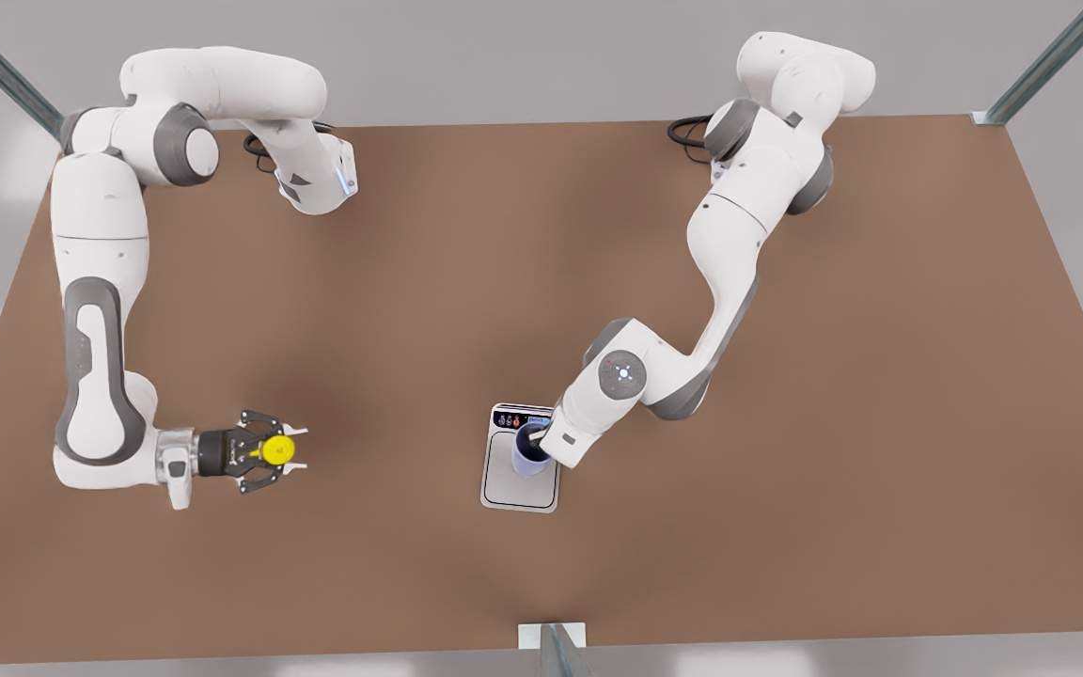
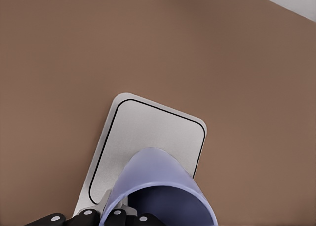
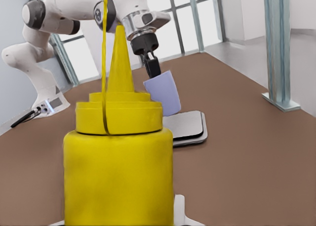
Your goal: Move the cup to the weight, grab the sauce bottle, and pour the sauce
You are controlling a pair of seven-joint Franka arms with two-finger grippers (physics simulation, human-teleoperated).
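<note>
Brown tabletop (image 1: 786, 527) spreads under both arms, with grey walls and metal posts around it. Taking the kitchen scale (image 1: 521, 484) as landmark and going from the near edge of the front view backward: the scale lies flat well back from that edge, its display strip at its far end. The lavender cup (image 1: 529, 453) is over the scale's plate, tilted in the right wrist view; whether its base touches the plate cannot be told. The left hand (image 3: 150, 64) pinches the cup's rim, one finger inside and one outside, and its arm reaches back from the scale toward the far edge on the front view's right. Well apart from the scale, toward the front view's left, the right hand (image 1: 286, 450) is closed around the yellow sauce bottle (image 1: 277, 449), which stands upright with its nozzle up in the right wrist view.
</note>
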